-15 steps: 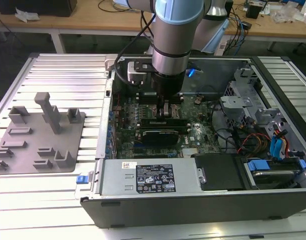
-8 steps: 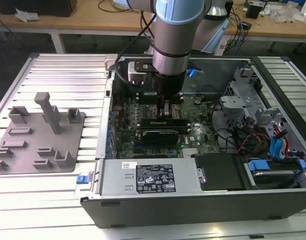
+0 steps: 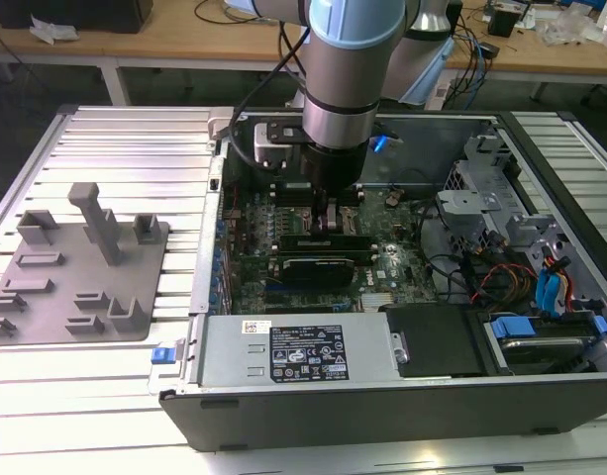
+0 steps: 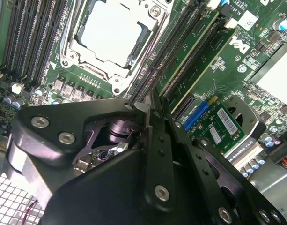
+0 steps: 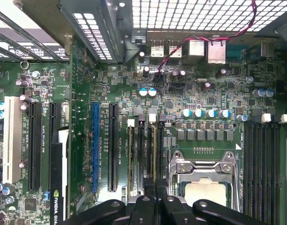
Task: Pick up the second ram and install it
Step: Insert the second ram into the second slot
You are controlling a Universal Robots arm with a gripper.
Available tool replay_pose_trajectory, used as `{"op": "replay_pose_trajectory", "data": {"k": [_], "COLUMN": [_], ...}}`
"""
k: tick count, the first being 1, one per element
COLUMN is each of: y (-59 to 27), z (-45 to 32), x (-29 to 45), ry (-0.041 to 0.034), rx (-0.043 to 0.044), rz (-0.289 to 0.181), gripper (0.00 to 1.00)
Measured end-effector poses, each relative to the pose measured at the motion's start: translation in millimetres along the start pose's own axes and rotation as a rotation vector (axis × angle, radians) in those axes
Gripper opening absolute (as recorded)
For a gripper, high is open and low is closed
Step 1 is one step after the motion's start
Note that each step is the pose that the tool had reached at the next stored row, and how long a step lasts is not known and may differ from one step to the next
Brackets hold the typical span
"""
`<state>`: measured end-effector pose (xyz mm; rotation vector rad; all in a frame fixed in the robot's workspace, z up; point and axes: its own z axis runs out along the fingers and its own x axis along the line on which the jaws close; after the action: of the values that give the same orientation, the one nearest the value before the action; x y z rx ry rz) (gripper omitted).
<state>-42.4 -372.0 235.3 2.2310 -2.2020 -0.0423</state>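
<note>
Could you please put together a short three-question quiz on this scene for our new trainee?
1. True or false: the gripper is down inside the open computer case, above the motherboard.
2. In the exterior view, the grey fixture plate lies: A) to the view's left of the case; B) to the view's right of it; C) inside it.
3. Fill in: in the first wrist view, the CPU socket sits between two groups of long black memory ____.
Key: 1 true; 2 A; 3 slots.
</note>
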Motion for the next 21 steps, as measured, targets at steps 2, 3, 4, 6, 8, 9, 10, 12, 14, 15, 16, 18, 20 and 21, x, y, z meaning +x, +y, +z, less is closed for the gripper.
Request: {"op": "replay_pose_trajectory", "data": {"k": [2,3,4,6,8,9,10,12,14,15,16,18,20,21], "y": [0.0,0.0,-0.1,0.0,0.0,0.0,0.2,0.5,0.7,0.7,0.7,0.7,0.7,0.7], "z": [0.4,0.7,1.4,2.1,2.3,3.5,4.0,4.5,5.0,5.5,5.9,6.3,7.2,7.2], "x": [0.0,0.0,0.0,0.1,0.1,0.1,0.1,0.1,0.1,0.1,0.1,0.1,0.2,0.2], "ry": [0.0001,-0.0001,-0.0002,0.0003,0.0001,-0.0002,0.0,0.0001,-0.0001,-0.0005,-0.0005,-0.0001,-0.0001,0.0001], "rx": [0.0,0.0,0.0001,-0.0001,0.0,0.0002,0.0002,0.0,0.0,0.0001,0.0002,0.0,-0.0002,-0.0001], "rz": [0.0,0.0,0.0,0.0,0.0,0.0,0.0,0.0,0.0,0.0,0.0,0.0,0.0,0.0], "gripper": [0.09,0.09,0.09,0.09,0.09,0.09,0.09,0.09,0.09,0.09,0.09,0.09,0.09,0.09]}}
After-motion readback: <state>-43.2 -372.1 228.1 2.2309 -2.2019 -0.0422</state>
